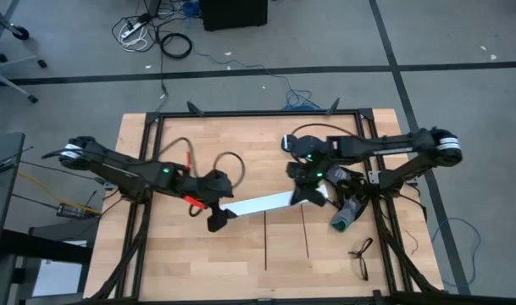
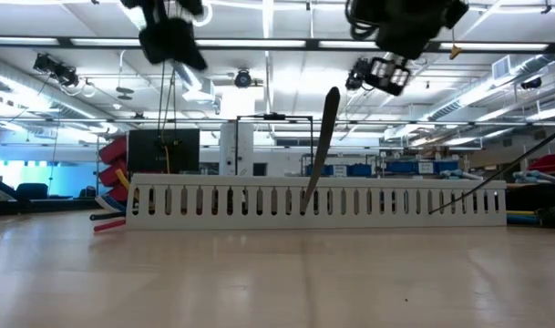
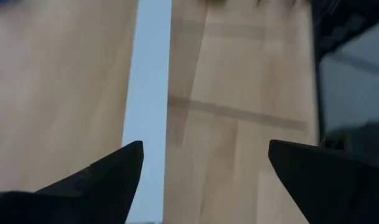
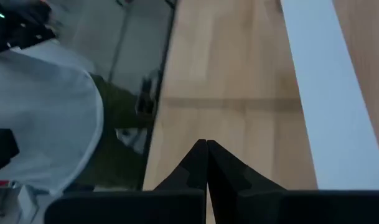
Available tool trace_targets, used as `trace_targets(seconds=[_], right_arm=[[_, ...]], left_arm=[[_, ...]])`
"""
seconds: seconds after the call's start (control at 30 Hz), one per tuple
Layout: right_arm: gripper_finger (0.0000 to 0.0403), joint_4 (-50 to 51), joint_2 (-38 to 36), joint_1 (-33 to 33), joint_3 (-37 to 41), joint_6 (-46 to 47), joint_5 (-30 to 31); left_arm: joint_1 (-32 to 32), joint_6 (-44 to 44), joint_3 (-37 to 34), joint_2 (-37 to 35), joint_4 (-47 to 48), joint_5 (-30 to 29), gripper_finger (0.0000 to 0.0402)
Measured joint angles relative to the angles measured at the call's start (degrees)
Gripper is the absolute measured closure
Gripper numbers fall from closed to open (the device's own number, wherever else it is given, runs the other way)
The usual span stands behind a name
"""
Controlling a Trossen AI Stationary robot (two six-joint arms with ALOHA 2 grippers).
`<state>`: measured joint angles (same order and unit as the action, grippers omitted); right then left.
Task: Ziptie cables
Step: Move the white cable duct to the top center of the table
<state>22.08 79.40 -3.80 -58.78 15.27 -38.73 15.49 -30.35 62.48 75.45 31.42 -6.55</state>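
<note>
high view: left gripper point(image 1: 217, 222) spread, right gripper point(image 1: 302, 195) closed, over channel point(image 1: 262, 204).

- Wooden table point(image 1: 258, 254) – pale planks inside a black frame.
- White slotted channel point(image 1: 262, 204) lies across its middle.
- Cables point(image 1: 192, 161) lie toward the left.
- Zipties point(image 1: 265, 241) – thin black strips near the front.

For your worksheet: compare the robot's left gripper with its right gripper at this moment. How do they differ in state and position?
The left gripper has its fingers spread wide apart, while the right gripper has its fingers pressed together. The left gripper hovers over one end of the white slotted channel, on the table's left half; the right gripper sits at the channel's other end, on the right half. Shared: both are dark two-finger grippers, and neither holds anything.
</note>
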Motion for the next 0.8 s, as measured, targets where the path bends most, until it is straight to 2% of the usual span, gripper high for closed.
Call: trace_targets(seconds=[0.17,0.27,0.37,0.53,0.67,0.8], right_arm=[[0.0403,12.8,-3.0,1.2,0.0,-0.7,0.5],[0.0403,20.6,-1.3,2.6,0.0,-3.4,0.8],[0.0403,26.5,0.9,4.0,0.9,-7.2,3.4],[0.0403,23.5,3.2,4.8,7.0,-8.4,3.7],[0.0403,20.0,4.5,4.8,10.6,-8.0,6.5],[0.0403,18.5,6.1,4.8,12.6,-7.4,8.8]], left_arm=[[0.0,3.2,-0.1,7.0,1.0,7.8,0.0108],[0.0,4.9,-0.1,10.4,-1.0,12.6,0.0154],[0.0,6.2,-0.1,12.8,-2.4,15.0,0.0208],[-0.1,9.4,-0.1,16.1,-2.3,15.0,0.0306],[-0.1,11.0,0.0,19.7,-3.1,15.2,0.0385],[-0.1,10.8,0.0,24.5,-3.0,13.7,0.0397]])
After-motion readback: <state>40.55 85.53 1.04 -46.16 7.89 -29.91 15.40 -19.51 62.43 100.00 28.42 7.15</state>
